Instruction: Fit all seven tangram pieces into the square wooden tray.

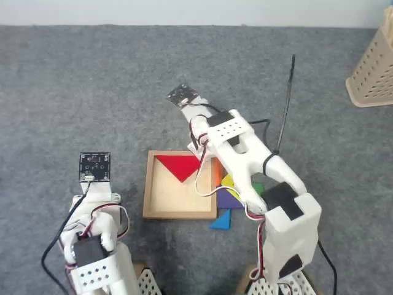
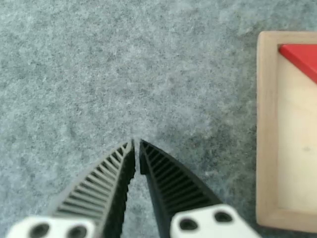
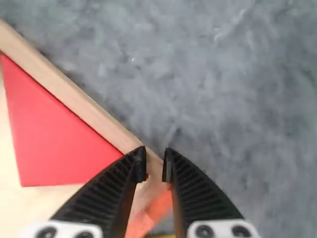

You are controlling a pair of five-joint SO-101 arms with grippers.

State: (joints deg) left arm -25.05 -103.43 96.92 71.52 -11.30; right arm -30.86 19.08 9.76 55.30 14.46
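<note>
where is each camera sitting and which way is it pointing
High view: fixed above the table, looking down at the grey surface; the left arm and the right arm show, the right one over an edge of the wooden tray.
Left wrist view: on the left arm's wrist, looking down past the left gripper, shut, at the surface beside the tray.
Right wrist view: on the right arm's wrist, looking down past the right gripper, slightly open, above the tray's rim by the red triangle.
Shared: all three show the tray and red triangle.
</note>
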